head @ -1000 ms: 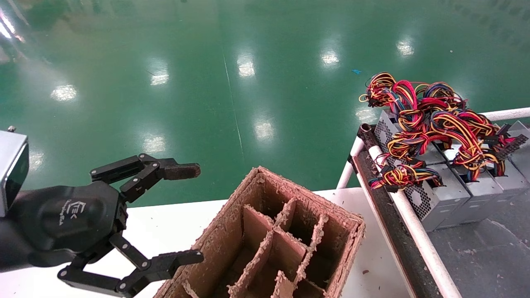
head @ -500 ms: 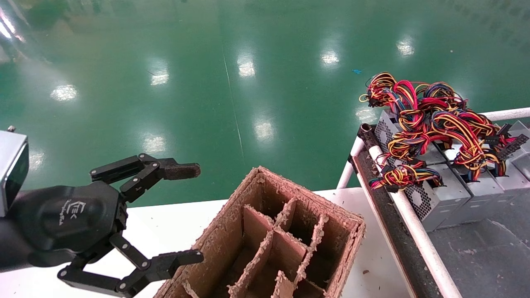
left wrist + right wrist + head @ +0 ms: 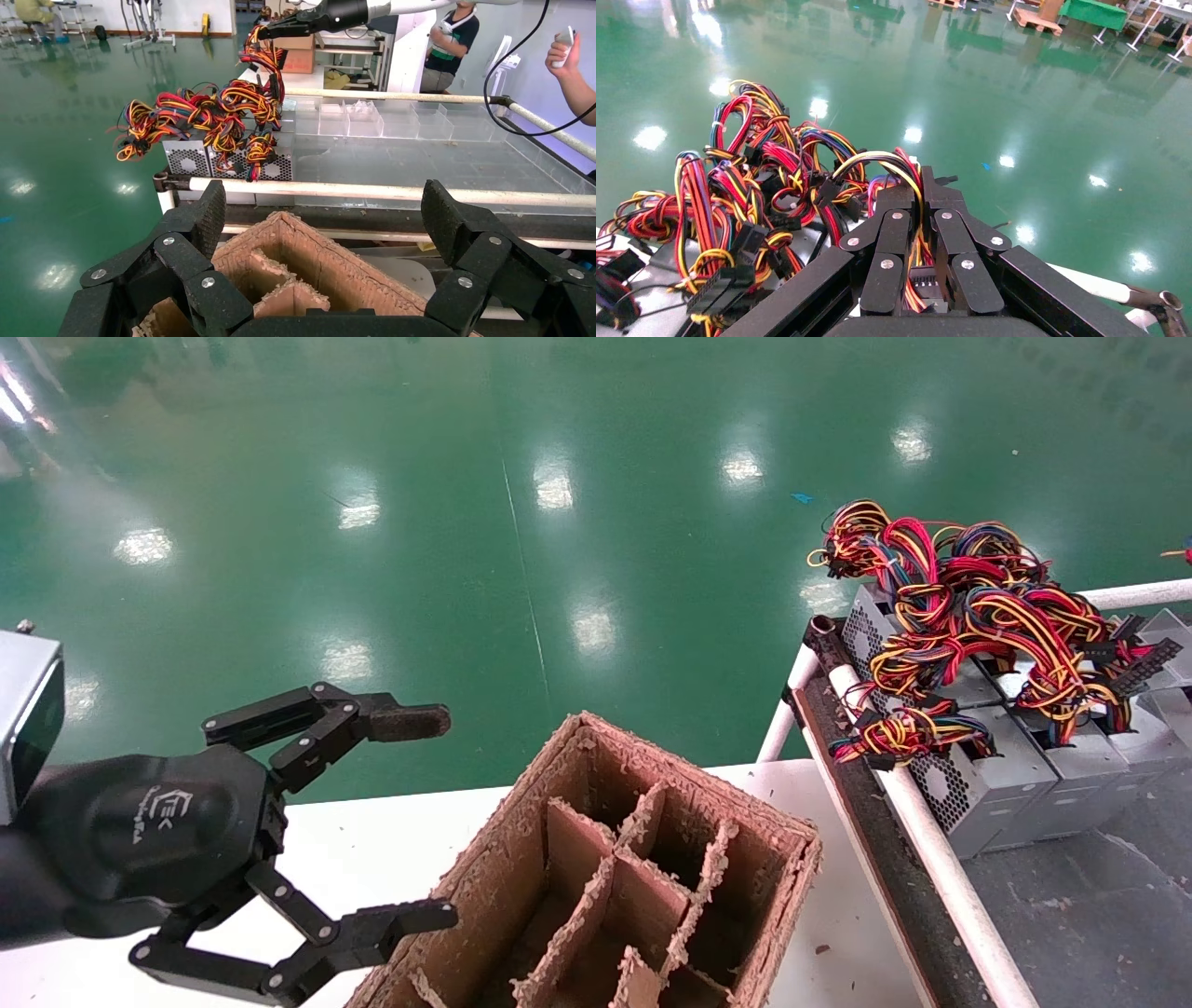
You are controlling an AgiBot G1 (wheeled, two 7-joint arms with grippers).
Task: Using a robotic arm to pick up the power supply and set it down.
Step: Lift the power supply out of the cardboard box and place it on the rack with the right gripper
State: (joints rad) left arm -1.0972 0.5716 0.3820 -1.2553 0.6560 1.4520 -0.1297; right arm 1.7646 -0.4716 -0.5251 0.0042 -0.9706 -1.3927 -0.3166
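Observation:
Several silver-grey power supplies (image 3: 987,775) stand in a row on a rack at the right, under a tangled bundle of red, yellow and black wires (image 3: 968,607). My right gripper (image 3: 921,186) is shut on a strand of those wires, with a black connector behind its fingers. It is outside the head view. The left wrist view shows it just above the pile (image 3: 270,31), lowering wires. Which box the strand belongs to is hidden. My left gripper (image 3: 440,817) hangs open beside the brown cardboard box (image 3: 694,773), holding nothing.
The divided cardboard box stands on a white table (image 3: 372,840). White pipe rails (image 3: 931,859) edge the rack holding the power supplies. Clear plastic bins (image 3: 365,119) sit farther along the rack. People (image 3: 450,42) stand behind it. Green floor lies beyond.
The power supplies at the far right of the row have shifted slightly, and a wire end now shows at the right edge. The left gripper has not moved.

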